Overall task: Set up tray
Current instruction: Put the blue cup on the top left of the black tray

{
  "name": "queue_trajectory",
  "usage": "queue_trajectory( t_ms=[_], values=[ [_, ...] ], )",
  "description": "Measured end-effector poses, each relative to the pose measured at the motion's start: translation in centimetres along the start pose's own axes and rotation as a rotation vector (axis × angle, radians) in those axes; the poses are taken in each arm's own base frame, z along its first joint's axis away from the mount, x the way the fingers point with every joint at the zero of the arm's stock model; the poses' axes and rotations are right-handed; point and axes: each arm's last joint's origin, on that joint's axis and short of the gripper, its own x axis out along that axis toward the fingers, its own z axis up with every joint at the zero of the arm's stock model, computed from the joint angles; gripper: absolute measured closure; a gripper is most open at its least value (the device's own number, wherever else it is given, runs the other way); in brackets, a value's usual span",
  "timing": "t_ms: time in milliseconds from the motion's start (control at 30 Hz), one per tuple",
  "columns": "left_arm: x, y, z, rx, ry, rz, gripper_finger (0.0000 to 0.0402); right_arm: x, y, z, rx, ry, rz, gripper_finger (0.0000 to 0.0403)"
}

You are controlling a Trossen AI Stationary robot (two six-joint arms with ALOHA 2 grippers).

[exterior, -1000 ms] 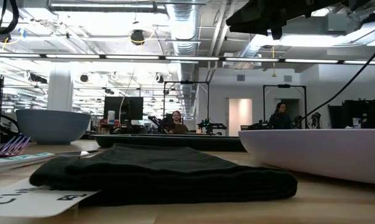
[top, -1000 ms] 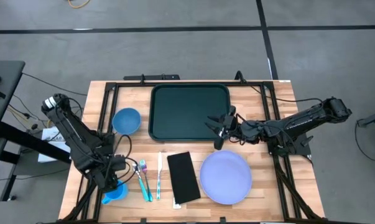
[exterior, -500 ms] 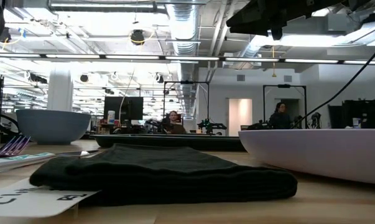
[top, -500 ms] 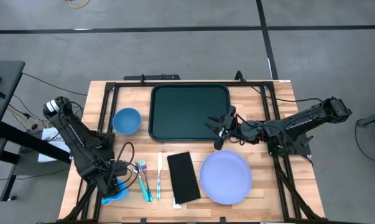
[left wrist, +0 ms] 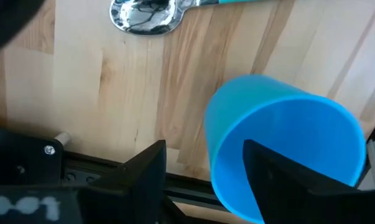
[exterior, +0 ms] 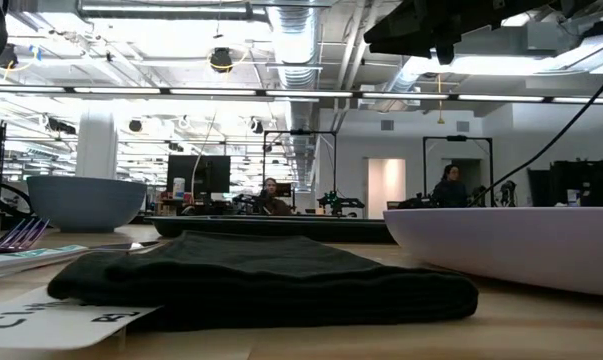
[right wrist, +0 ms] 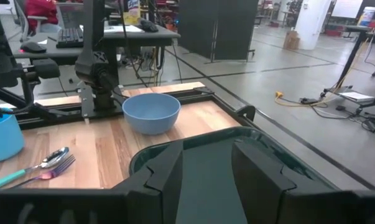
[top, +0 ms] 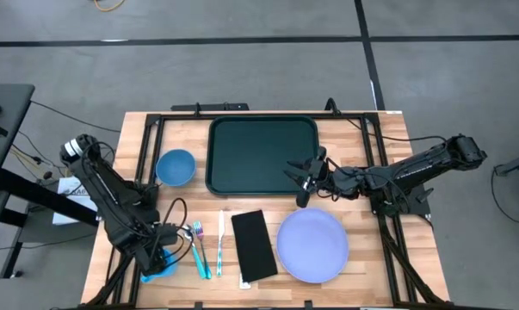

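The dark green tray [top: 262,155] lies at the far middle of the table. My right gripper [top: 296,182] hovers open over its right near corner; in the right wrist view the tray's rim [right wrist: 262,140] shows past the gripper [right wrist: 206,152]. My left gripper [top: 156,255] is open, down at the upright blue cup [top: 162,270] near the table's left near corner. In the left wrist view [left wrist: 204,149] one finger [left wrist: 147,177] stands outside the cup [left wrist: 280,124] and the other finger [left wrist: 280,180] over its opening, the cup's wall between them. My left gripper comes at the blue cup's rim [left wrist: 215,146] from above, one finger outside the wall and one over the opening. The jaws stand apart, with a gap showing beside the outer finger, and I cannot tell whether either finger touches the cup, which stands on the table.
A blue bowl [top: 175,166] stands left of the tray. A lavender plate [top: 312,245] sits at the right near side, a folded black napkin [top: 253,245] beside it. A spoon [left wrist: 143,14], fork and a white utensil [top: 220,245] lie between napkin and cup.
My left gripper has moved down and toward the table's near edge, onto the blue cup, now covering much of it in the high view. The cup stands where it was, and the right arm has kept still.
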Motion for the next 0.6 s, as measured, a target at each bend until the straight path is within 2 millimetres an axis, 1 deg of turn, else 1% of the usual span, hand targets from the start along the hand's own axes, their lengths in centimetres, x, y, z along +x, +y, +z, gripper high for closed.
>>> queue_trajectory(
  t_ms=[200, 600],
  values=[
    [0.8, -0.3, 0.1, 0.025, 0.028, 0.04, 0.0201, 0.0, 0.0, 0.0, 0.0, 0.0, 0.0, 0.0275],
    [1.4, -0.6, 0.3, 0.038, 0.017, 0.078, 0.0201, 0.0, 0.0, 0.0, 0.0, 0.0, 0.002, 0.0275]
  ],
)
